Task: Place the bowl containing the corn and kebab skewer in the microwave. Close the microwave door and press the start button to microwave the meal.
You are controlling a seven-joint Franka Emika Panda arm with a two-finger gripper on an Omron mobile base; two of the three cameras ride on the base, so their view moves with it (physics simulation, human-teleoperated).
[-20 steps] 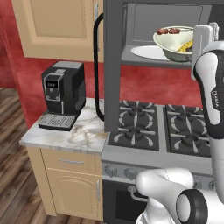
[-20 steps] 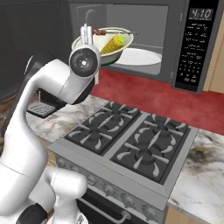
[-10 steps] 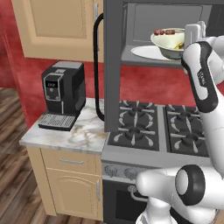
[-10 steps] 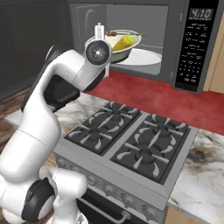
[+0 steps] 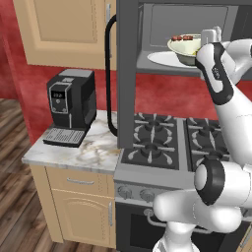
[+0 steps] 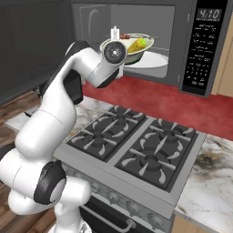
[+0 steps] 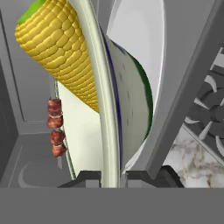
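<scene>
Left base view, marble counter (image 5: 93, 147), red backsplash (image 5: 29, 83)

Bowl (image 6: 136, 49) deeper inside microwave (image 6: 182, 27) now

inside the microwave (image 6: 182, 41): one bowl (image 6: 132, 50), one corn (image 7: 61, 52), one kebab skewer (image 7: 56, 127), one white plate (image 6: 152, 61); left of it, one coffee machine (image 5: 69, 106).

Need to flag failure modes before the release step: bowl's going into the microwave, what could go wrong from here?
1. The jaws pinch only the rim of the bowl; it could tip when released above the white plate.
2. The corn lies near that rim and the kebab skewer is loose; a tilt may spill them.
3. The microwave door stands open by the arm; withdrawal could clip it.
</scene>
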